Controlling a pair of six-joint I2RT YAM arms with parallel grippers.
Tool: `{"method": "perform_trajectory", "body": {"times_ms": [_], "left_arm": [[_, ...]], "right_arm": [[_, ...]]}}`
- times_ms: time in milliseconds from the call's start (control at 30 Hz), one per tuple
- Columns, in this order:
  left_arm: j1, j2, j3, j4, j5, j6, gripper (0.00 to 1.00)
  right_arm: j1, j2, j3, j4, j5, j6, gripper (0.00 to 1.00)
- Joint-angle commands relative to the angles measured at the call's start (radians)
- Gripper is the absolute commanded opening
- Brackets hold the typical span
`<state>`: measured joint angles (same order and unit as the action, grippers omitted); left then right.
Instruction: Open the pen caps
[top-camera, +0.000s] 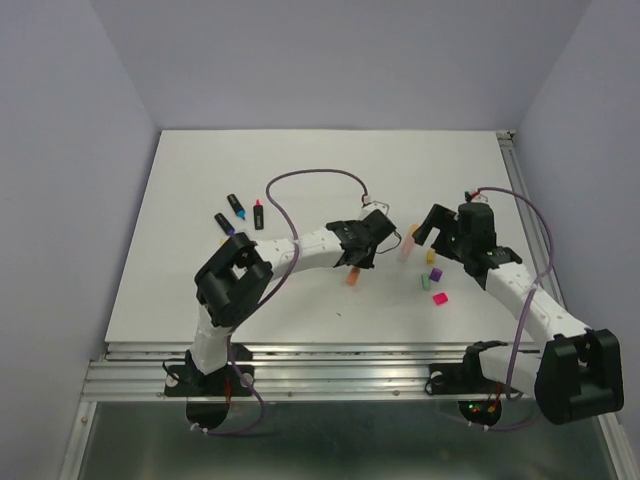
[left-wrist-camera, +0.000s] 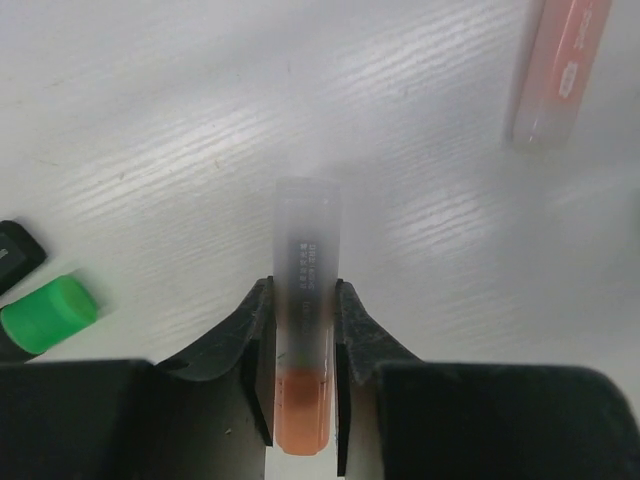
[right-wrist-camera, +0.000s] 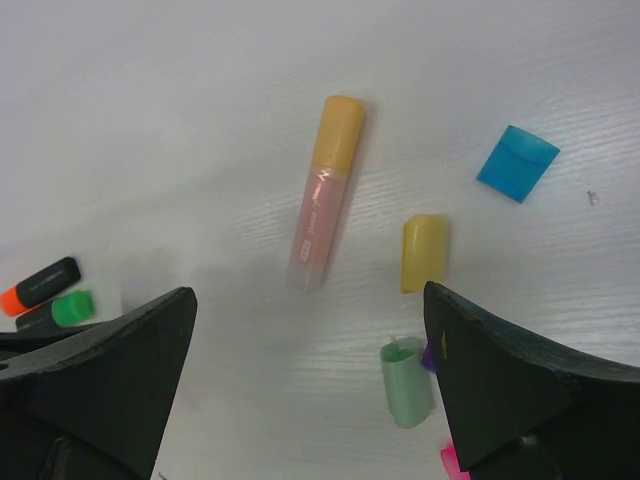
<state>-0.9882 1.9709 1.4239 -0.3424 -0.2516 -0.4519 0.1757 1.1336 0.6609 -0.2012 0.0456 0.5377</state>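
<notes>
left gripper (left-wrist-camera: 303, 300): clamped on frosted pen (left-wrist-camera: 305, 235), orange cap (left-wrist-camera: 300, 420) on, back between the fingers | right gripper (right-wrist-camera: 308, 298): spread wide, holding nothing, above table (right-wrist-camera: 150, 100) | beneath it: peach pen (right-wrist-camera: 318, 225) wearing yellow-orange cap (right-wrist-camera: 338, 125); loose yellow cap (right-wrist-camera: 424, 252), green cap (right-wrist-camera: 407, 385), cyan cap (right-wrist-camera: 517, 162) lie beside it

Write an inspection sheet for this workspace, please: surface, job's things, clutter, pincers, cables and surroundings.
Surface: white table, no spills seen.
Job's things: peach pen with cap on; loose yellow cap, blue cap, green cap; black pens further left.
Clutter: nothing seen.
Pincers: left pincer shut on a grey pen with orange end; right pincer open, holding nothing.
Cables: purple cable arching above the table.
Surroundings: lilac walls, metal rail at near edge.
</notes>
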Motion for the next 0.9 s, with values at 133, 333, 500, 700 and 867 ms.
{"method": "perform_trajectory", "body": {"times_ms": [133,333,500,700,867], "left_arm": [[-0.004,-0.263,0.027,-0.013,-0.235,-0.22,0.0],[-0.004,-0.293,0.107,-0.133,-0.35,-0.392,0.0],[-0.004,-0.267,0.164,-0.193,-0.359,-0.517,0.0],[-0.004,-0.291,0.121,-0.216,-0.362,-0.636,0.0],[-0.004,-0.319,0.089,-0.198,-0.347,-0.686,0.0]], "right_arm": [[-0.01,-0.132,-0.023,0.052,-0.395,-0.022,1.0],[0.079,-0.1,-0.027,0.092,-0.569,-0.065,1.0],[0.234,-0.066,0.003,0.146,-0.513,-0.067,1.0],[0.248,-0.093,-0.009,0.279,-0.576,-0.054,1.0],[0.249,-0.078,0.006,0.307,-0.664,-0.047,1.0]]}}
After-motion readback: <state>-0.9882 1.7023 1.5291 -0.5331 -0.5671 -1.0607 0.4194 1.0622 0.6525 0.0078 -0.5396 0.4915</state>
